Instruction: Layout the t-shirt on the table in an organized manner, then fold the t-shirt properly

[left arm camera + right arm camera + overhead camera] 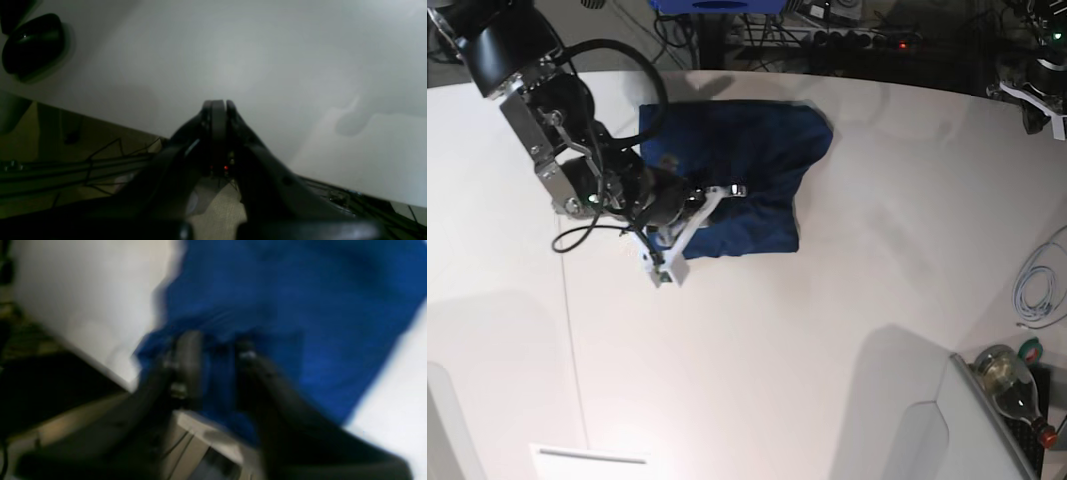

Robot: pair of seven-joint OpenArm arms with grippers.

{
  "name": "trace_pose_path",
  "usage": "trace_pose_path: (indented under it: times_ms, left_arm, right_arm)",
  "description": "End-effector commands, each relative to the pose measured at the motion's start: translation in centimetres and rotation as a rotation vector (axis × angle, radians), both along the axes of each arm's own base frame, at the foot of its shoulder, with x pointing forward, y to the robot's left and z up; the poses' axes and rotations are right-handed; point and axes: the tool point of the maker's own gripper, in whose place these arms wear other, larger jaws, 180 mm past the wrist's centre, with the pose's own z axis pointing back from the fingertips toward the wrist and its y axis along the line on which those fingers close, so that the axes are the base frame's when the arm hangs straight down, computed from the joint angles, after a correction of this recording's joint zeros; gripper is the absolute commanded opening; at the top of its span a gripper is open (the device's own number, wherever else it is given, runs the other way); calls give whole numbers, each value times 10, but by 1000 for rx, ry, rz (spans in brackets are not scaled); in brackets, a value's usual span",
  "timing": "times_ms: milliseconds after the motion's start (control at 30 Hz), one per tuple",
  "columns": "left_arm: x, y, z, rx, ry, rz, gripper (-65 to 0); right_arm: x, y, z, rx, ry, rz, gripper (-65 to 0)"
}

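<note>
Evidently soft and limp t-shirt (737, 175), right tool (213, 350) closing but not yet pinching it, moving over it; left tool (218, 105) closed, empty.

No legible text, label, brand, number or sign appears in any of the three views — the t-shirt (747, 170) is plain, and the table (827, 330) bears no markings. The bottle (1012, 380) at the lower right of the base view carries no readable label at this size — the right wrist view is too blurred to resolve lettering.
</note>
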Motion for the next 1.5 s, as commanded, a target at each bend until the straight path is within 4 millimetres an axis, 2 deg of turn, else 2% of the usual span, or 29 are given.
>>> trace_pose_path:
  times_ms: [0, 133, 267, 500, 633, 700, 733, 833, 900, 967, 1133, 1333, 1467]
  left_arm:
    - [4, 6, 11, 27, -26, -8, -650]
    - [4, 6, 10, 26, -26, -7, -650]
    - [3, 6, 10, 25, -24, -6, -650]
    - [3, 5, 10, 25, -26, -7, -650]
    - [3, 6, 10, 25, -24, -6, -650]
    - [3, 6, 10, 25, -24, -6, -650]
    - [3, 6, 10, 25, -24, -6, -650]
    - [3, 6, 10, 26, -24, -7, -650]
    - [3, 6, 10, 26, -24, -7, -650]
    - [4, 6, 10, 26, -26, -7, -650]
    - [11, 5, 12, 23, -43, -6, -650]
    - [5, 7, 4, 13, -25, 8, -650]
    - [4, 7, 4, 12, -22, 9, -650]
  right_arm:
    - [6, 7, 6, 28, -19, -2, -645]
    - [10, -2, -16, -13, 30, -25, -636]
    - [15, 7, -18, -5, 39, -26, -636]
    - [34, 72, -4, 45, 11, 47, -636]
    - [48, 96, 1, 28, -25, 92, -635]
    - [48, 98, 10, 27, -30, 116, -632]
    - [49, 94, 18, 29, -39, 120, -630]
    - [52, 50, 22, -25, -28, 17, -630]
    - [56, 15, 11, -93, -15, -50, -632]
    - [56, -10, -5, -149, 8, -70, -633]
    - [55, -48, -23, -212, -10, -87, -635]
    - [53, -95, -42, -310, 24, -126, -635]
    - [54, -117, -45, -351, 26, -137, -635]
